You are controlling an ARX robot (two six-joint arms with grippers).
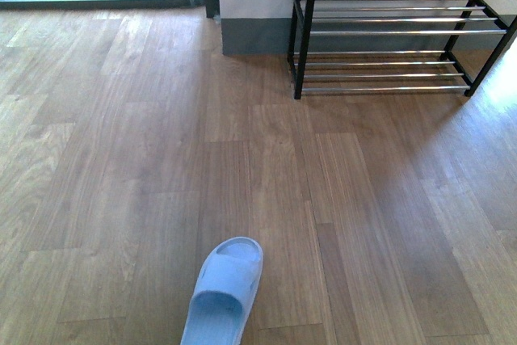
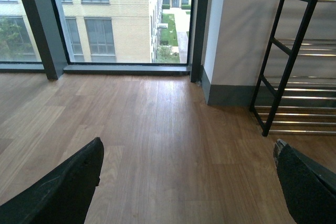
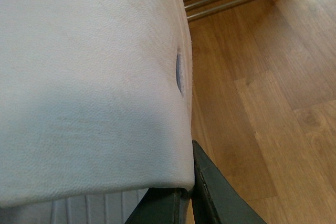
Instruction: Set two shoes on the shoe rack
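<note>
Right gripper [image 3: 195, 195] clenched on a slipper [image 3: 89, 77]: pale, pebbled upper with a side slit, carried above the floor [image 1: 121, 159]. Left gripper [image 2: 188, 150] released, jaws wide, low over the boards, facing the window. Other slipper [image 1: 224, 292], light blue, lay on the floor, toe toward the rack, well apart.

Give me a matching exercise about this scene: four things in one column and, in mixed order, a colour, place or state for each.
Things
1. light blue foam slipper
2. shoe rack with black frame and chrome bars
3. left tool
4. wooden plank floor

States
A. open, holding nothing
B. brown
C. no shoes on the visible bars
D. close to the robot, toe pointing away

Pairs: 1-D, 2-C, 3-A, 4-B
</note>
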